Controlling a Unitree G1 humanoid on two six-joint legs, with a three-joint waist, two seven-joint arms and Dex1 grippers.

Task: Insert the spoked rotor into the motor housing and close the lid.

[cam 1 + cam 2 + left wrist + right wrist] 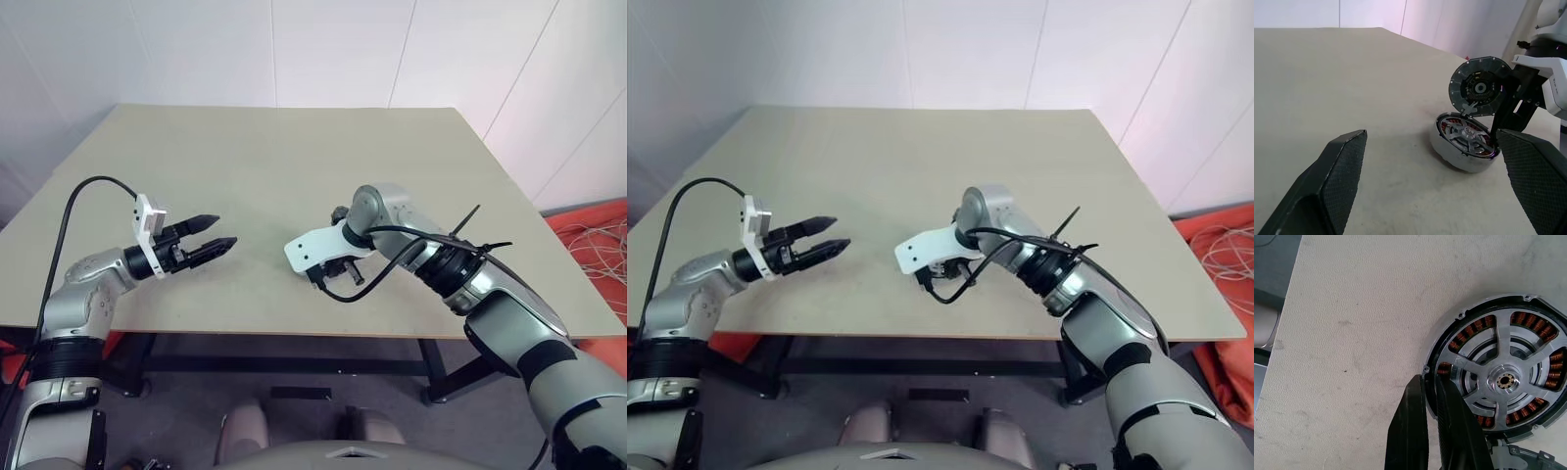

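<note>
The motor housing [1445,363], with copper windings around its inside, lies on the table. The shiny six-spoked rotor [1504,380] sits inside it. The lid [1480,87], a thin dark disc with fine radial lines, stands on edge just above the housing [1449,149]. My right gripper [1429,379] points steeply down and is shut at the housing's rim. In the eye views the right hand [328,257] covers the housing. My left gripper [225,231] hovers to the left of it, level and aimed at it, with its fingers [1342,166] wide open and nothing between them.
The beige table [294,147] has bare surface beyond and to the left of the housing. Its front edge [294,335] runs close below both hands. A black cable [338,292] loops under the right wrist. White cords [598,245] lie on the floor at the right.
</note>
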